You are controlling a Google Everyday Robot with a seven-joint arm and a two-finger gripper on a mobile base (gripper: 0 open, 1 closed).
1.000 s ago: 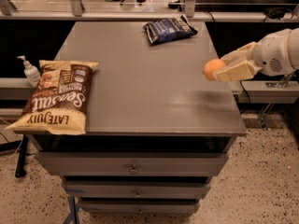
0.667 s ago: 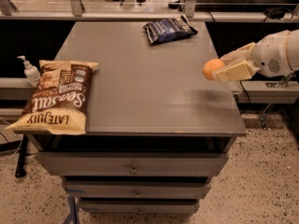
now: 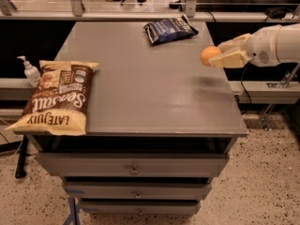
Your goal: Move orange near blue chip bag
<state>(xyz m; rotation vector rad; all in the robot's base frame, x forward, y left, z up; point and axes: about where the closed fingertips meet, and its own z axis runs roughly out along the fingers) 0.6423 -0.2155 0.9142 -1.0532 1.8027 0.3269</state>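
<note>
Your cream gripper [image 3: 219,58] grasps the small round orange fruit [image 3: 208,55] above the grey bench's [image 3: 150,97] right edge; the crinkled navy chip bag [image 3: 169,30] lies near the far edge. Probably firm but slippery: grip its middle.

The orange [image 3: 209,55]: plain orange skin, clasped in the cream-white pincer [image 3: 215,56] over the right edge of the worktop [image 3: 150,88], which is flat grey. Far blue chip bag [image 3: 169,30]: dark navy, white lettering. Near-left large bag [image 3: 55,97]: brown panel, yellow edges, white script. Floor [image 3: 272,182]: speckled beige.
</note>
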